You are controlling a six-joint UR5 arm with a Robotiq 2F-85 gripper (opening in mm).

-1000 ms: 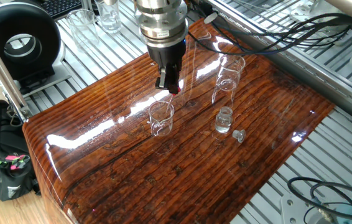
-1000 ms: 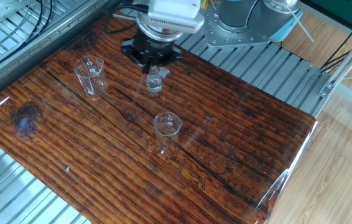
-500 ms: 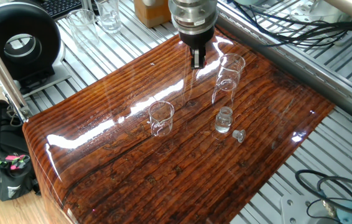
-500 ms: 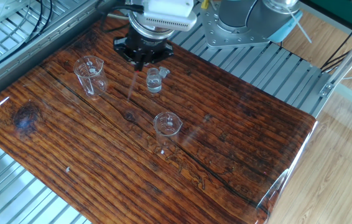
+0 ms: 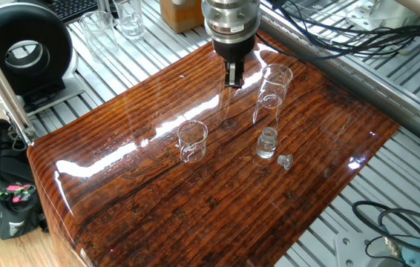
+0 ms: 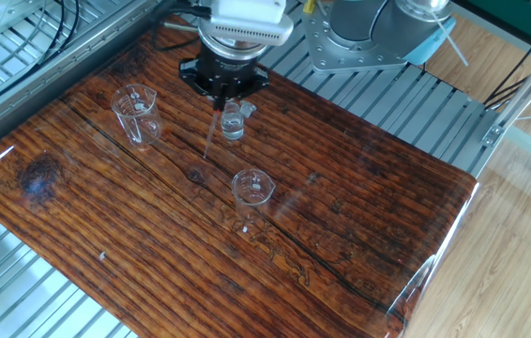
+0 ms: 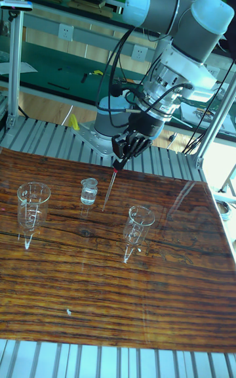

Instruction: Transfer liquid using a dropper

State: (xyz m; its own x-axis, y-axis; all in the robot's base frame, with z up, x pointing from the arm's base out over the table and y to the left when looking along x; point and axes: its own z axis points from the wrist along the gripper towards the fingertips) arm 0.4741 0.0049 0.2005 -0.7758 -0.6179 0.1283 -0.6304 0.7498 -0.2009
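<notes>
Tall fixed view, left to right: tall beaker [image 7: 31, 204] near the left table edge; small bottle [image 7: 88, 191]; dropper [image 7: 110, 189] just beside it, held in air; second beaker [image 7: 137, 224] further right

Dropper: long axis near vertical, slightly tilted; red bulb up, clenched in gripper [image 7: 118, 164]; glass tip points down, clear of the wooden tabletop [image 7: 98, 286]

Liquid inside: cannot tell

The other fixed view: dropper [image 6: 211, 133] hangs between left beaker [image 6: 137, 114] and bottle [image 6: 233, 122], touching neither

Loose stopper [image 5: 285, 161] lies beside bottle

Open wood ahead of the glassware, broad toward the right edge
</notes>
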